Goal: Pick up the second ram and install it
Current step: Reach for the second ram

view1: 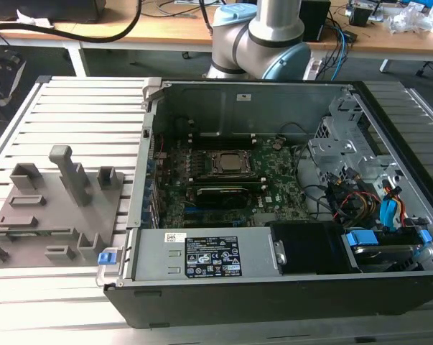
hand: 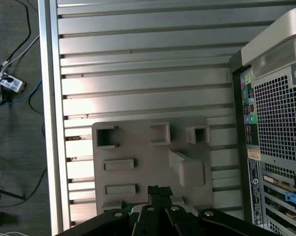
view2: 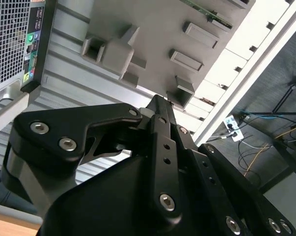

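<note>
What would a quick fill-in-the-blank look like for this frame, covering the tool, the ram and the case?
1. In both wrist views the tool hangs over the grey holder plate, with its jaws ____.
2. In the exterior view, that plate lies on the exterior view's ____ of the open computer case.
3. The second ram, on the plate in the second wrist view, is ____ in colour.
Missing words: shut; left; green.
</note>
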You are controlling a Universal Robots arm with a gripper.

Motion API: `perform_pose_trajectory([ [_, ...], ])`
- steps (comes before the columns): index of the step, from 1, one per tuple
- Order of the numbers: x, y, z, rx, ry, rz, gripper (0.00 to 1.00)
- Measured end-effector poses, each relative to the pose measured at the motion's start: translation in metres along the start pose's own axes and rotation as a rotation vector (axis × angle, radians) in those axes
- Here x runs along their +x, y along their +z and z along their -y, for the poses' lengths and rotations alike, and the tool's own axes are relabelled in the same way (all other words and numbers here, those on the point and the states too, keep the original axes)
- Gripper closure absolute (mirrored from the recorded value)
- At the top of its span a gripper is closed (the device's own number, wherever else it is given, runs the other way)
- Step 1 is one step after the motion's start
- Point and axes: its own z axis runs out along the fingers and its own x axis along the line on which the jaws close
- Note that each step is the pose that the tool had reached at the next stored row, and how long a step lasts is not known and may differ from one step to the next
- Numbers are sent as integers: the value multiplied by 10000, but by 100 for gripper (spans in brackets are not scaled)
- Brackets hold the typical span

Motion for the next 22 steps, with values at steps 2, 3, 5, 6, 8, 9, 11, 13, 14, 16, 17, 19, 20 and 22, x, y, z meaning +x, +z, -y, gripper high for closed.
perform_pose_trajectory([
  [2,44,0,3,0,0,0,89],
  [3,77,1,6,0,0,0,89],
  [5,143,0,11,0,0,0,89],
  [6,164,0,13,0,0,0,89],
  [8,206,0,16,0,0,0,89],
  [9,234,1,18,0,0,0,89],
  [11,238,3,24,0,1,0,89],
  [13,234,3,42,1,-1,-1,89],
  [14,231,4,55,0,0,0,89],
  [16,228,5,96,0,0,0,89],
  [17,226,5,123,0,0,0,89],
  [19,223,6,159,0,0,0,89],
  [20,221,7,183,0,0,0,89],
  [22,219,8,205,0,0,0,89],
])
